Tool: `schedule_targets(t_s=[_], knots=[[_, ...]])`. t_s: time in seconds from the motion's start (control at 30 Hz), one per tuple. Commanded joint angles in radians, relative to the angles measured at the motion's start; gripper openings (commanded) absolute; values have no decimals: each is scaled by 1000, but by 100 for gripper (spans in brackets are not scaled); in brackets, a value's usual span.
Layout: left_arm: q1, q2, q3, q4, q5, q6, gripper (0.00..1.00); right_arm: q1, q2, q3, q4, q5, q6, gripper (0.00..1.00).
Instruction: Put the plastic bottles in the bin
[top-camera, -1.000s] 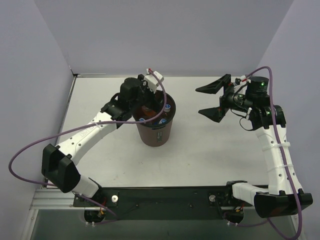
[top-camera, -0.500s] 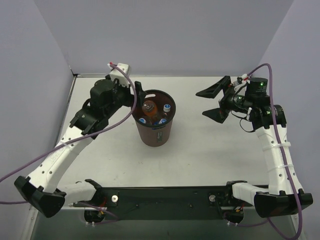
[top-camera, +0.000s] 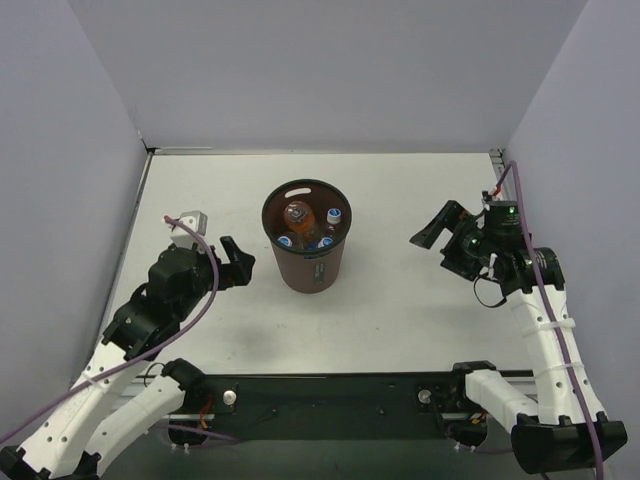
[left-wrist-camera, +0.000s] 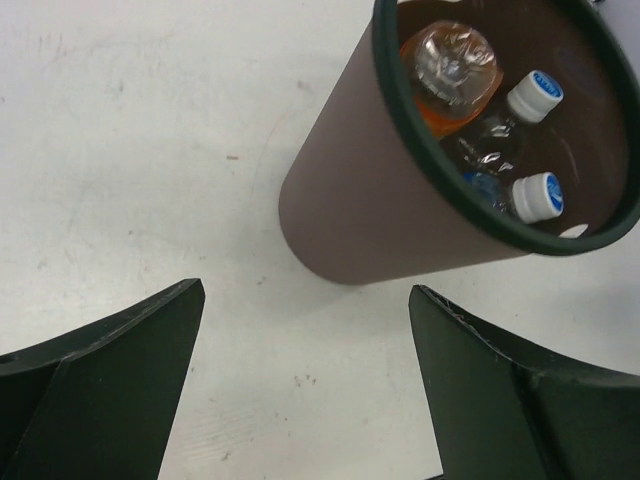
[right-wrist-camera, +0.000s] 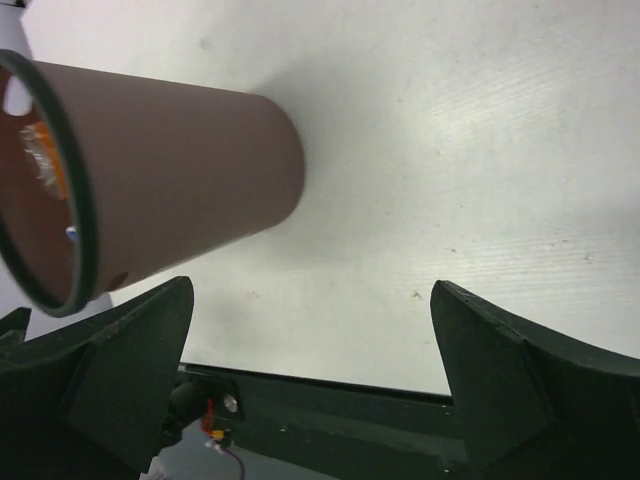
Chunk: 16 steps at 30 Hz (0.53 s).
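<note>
Plastic bottles (left-wrist-camera: 450, 70) sit inside the brown bin (left-wrist-camera: 370, 220); left fingers (left-wrist-camera: 120, 360) and right fingers (right-wrist-camera: 110, 370) stand wide apart, empty; task looks done; park both arms clear of its rim.

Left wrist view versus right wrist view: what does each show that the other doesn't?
Left wrist only: the inside of the bin laid open, two blue-capped bottles in it, and the open left gripper. Right wrist only: the black base rail and the open right gripper. Both: the bin on the white table, with the orange bottle inside, just a sliver from the right.
</note>
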Motion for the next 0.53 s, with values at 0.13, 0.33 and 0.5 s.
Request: schedule_targets(t_s=[0.13,0.33,0.5], knots=[[4,-161,-165,-2,-2,-137,94,2,-100,-156,62,100,-70,100],[4,-140,-170,-8,24,-137,94,2,-111,-175,68,89,-78,100],[4,-143,-185,-20,26,-154,95,2,-114,-179,68,78,-58,100]])
